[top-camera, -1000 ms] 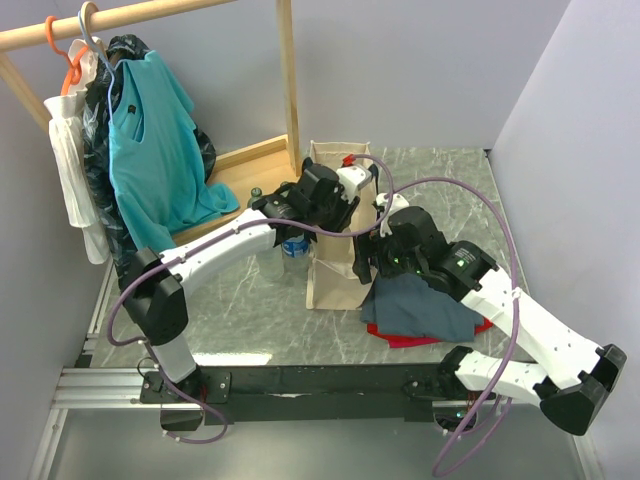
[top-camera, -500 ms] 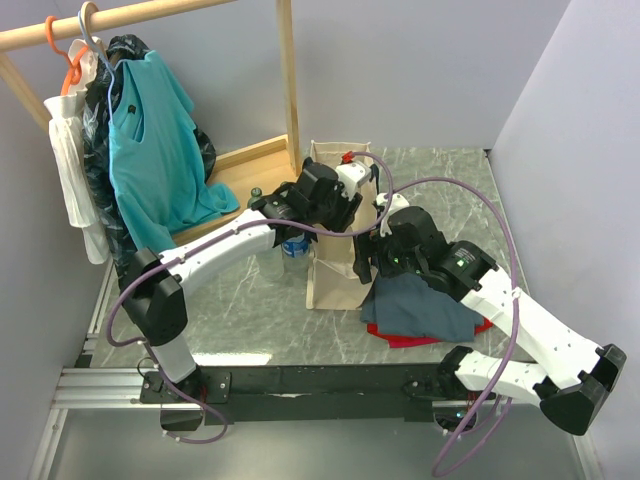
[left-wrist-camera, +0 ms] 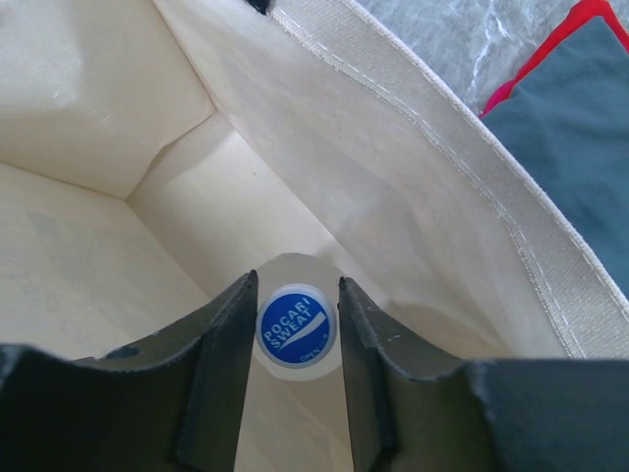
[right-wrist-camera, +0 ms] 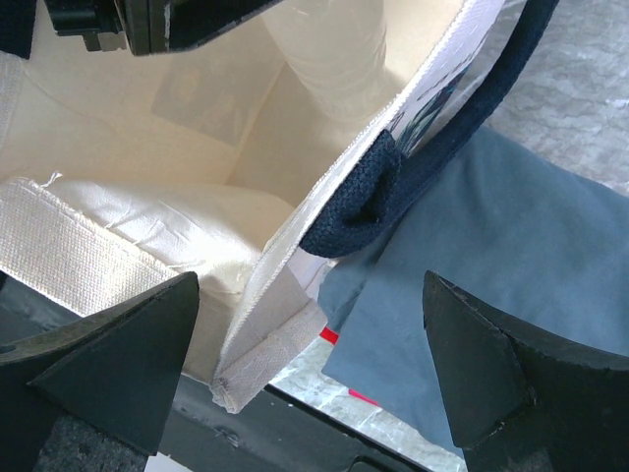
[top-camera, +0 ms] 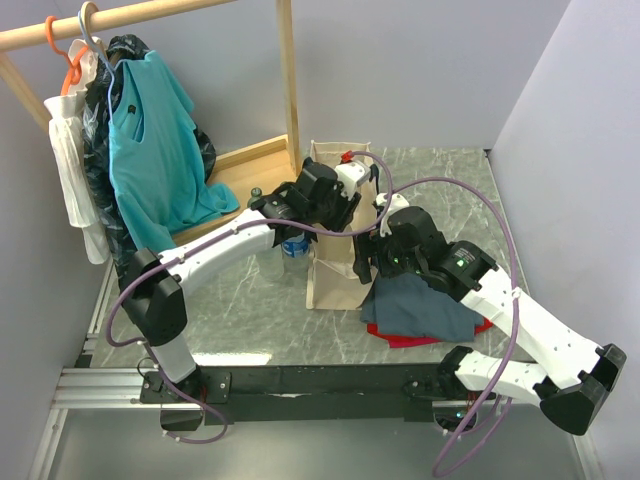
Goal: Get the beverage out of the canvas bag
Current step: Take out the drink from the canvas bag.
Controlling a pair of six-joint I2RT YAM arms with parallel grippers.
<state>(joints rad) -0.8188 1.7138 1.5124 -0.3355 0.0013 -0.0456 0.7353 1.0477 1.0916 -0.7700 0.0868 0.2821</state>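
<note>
Hovering inside canvas bag (left-wrist-camera: 393,177), left gripper (left-wrist-camera: 296,285) parted — beverage cap (left-wrist-camera: 296,332) between its jaws; right gripper (right-wrist-camera: 311,277) splayed astride bag rim

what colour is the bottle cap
The cap is blue with white lettering, best in left wrist view.

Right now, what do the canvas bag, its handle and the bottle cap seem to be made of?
Canvas bag: beige woven cloth, matte; weave and stitched hem show. Handle: thick navy woven webbing, probably cotton; coarse ribbed texture. Bottle cap: likely plastic, smooth, with a blue printed top.
</note>
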